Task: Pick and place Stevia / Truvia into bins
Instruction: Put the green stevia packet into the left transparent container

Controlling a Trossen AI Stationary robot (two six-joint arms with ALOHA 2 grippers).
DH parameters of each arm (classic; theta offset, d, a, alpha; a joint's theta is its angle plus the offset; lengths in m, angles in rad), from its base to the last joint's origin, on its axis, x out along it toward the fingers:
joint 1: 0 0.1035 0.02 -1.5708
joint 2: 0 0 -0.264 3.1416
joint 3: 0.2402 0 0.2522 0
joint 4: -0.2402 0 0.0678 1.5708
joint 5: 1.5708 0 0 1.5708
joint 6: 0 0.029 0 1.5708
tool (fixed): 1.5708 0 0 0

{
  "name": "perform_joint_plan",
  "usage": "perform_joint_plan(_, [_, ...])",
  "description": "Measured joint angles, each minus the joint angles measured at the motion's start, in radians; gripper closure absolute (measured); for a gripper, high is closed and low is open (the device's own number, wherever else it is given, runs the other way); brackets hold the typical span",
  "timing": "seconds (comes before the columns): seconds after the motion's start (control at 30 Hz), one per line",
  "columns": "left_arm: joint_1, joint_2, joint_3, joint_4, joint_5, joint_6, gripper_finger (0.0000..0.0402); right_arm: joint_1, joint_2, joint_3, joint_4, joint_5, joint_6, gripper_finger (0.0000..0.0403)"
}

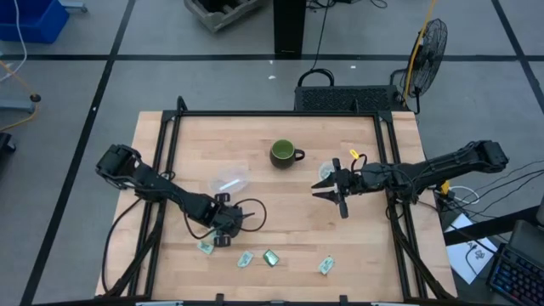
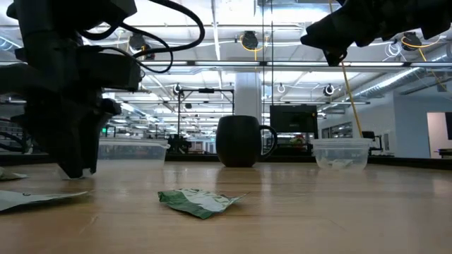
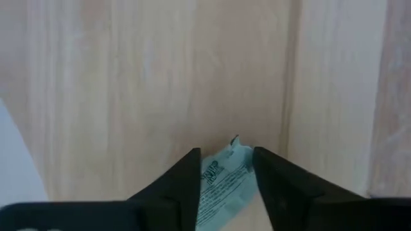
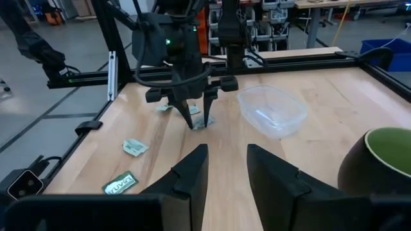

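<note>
The left tool [image 1: 223, 223] is lowered onto the wooden tabletop [image 1: 280, 204], near its front edge, and its two fingers are seen in the left wrist view standing apart around a pale green sweetener packet [image 3: 221, 186], one finger on each side; the packet is bracketed but not yet pinched, so the tool is open. The step in hand is judged to be the closing of the fingers on this packet. It would be done best if the fingertips were kept down against the wood while they close, since so flat a paper packet could easily be slid or buckled instead of lifted, and the lift should be delayed until the paper is held firmly. The nearer clear bin [image 1: 230, 181] is lying just behind the left tool, standing upright, so the drop could be made from above into its open top. Other packets are left along the front of the tabletop: one [image 1: 206, 247] just in front of the left tool, a pale one [image 1: 246, 259], a darker green one [image 1: 271, 257] and another [image 1: 325, 266] farther right. The right tool [image 1: 333, 192] is held above the tabletop with its fingers apart and empty, close by the second clear bin [image 1: 327, 171] and the dark green mug [image 1: 284, 153].
</note>
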Motion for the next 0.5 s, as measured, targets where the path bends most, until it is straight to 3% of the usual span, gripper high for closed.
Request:
perform_joint_plan(0.23, [0.002,-0.017,-0.005,0.009,-0.004,0.047,0.0382,0.0,0.0,0.0,0.013,0.001,0.0,0.0303])
perform_joint_plan(0.5, [0.006,-0.026,0.022,0.005,-0.065,0.033,0.0373,0.0,0.0,0.0,0.052,0.001,0.0,0.0303])
